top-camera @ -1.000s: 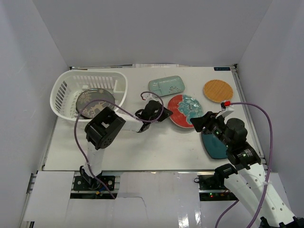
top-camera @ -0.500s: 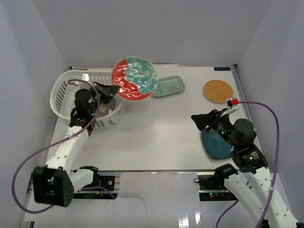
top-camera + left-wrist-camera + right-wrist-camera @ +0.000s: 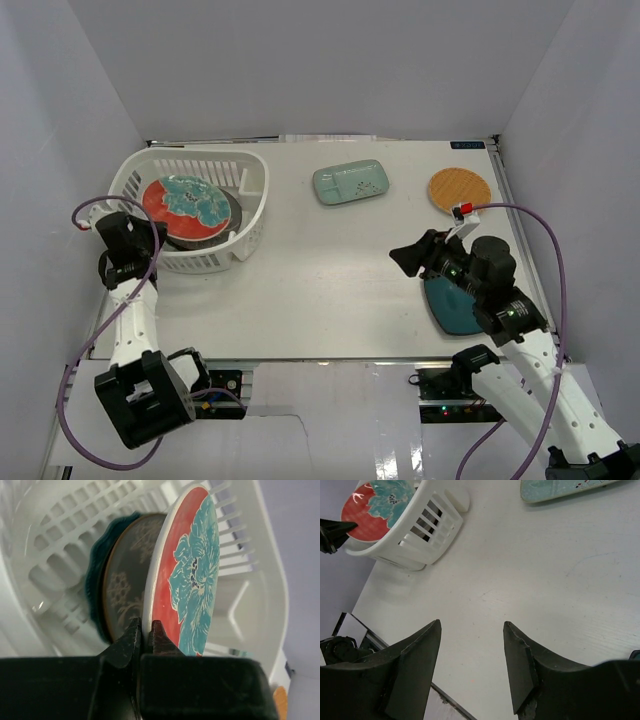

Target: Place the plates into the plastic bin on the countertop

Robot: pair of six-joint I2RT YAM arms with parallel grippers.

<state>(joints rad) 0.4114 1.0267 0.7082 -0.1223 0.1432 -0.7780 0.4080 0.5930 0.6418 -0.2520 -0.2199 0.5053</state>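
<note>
L gripper [image 3: 144,630] pinched floral plate [image 3: 192,575] by its rim, tilted inside bin [image 3: 255,185] against grey plate [image 3: 127,575]. R gripper [image 3: 471,625] was spread above countertop [image 3: 330,280], near teal square plate [image 3: 450,308]. Green plate [image 3: 350,181] & orange plate [image 3: 459,190] lay outside bin.

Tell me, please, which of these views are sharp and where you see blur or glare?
Top external: evenly lit, sharp, glare on the glossy strip at the bottom edge. Left wrist: floral plate fairly crisp, near bin wall blurred, jaws dark. Right wrist: countertop crisp, jaws dark silhouettes.
</note>
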